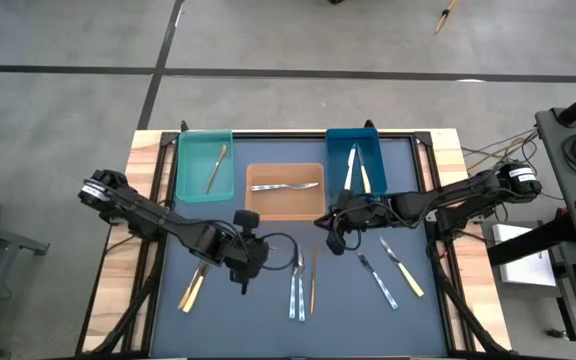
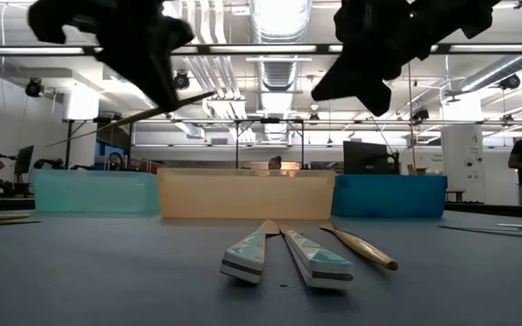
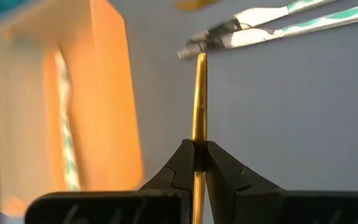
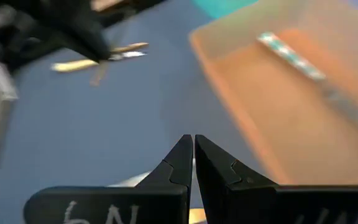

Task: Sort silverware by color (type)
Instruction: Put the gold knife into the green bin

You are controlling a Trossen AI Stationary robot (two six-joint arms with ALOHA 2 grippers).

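Clearly the left gripper (image 3: 197, 155) is pinching a slim gold piece (image 3: 198, 99) between its fingers, lifted above the blue mat (image 1: 268, 310) just in front of the orange bin (image 1: 284, 190). To finish this step well, the arm should carry the gold piece over to the teal bin (image 1: 205, 165), where 1 gold utensil (image 1: 216, 167) already lies, keep it high enough to clear the bin wall, and let go only once it hangs over the bin floor. The piece sticks out well past the fingertips, so a swing too close to the orange bin's rim could knock it askew in the grip.

The right gripper (image 4: 192, 158) hovers near the front right corner of the orange bin with its fingers pressed together on nothing; it would do best to stay out of the left arm's path.

From above, the sorting so far is plain: a silver knife (image 1: 288, 186) in the orange bin, 2 pale-handled pieces (image 1: 357, 168) in the blue bin (image 1: 356, 160), and loose silverware on the mat: a pair at the left (image 1: 194, 288), 3 in the middle (image 1: 302, 285) and 2 at the right (image 1: 392, 272). That view hides the pinch under the left wrist. The left wrist view shows it exactly, the gold shaft running straight out between the jaws. The low view shows what neither does: both grippers are well off the mat, and 2 of the middle pieces (image 2: 284, 254) have patterned teal handles.
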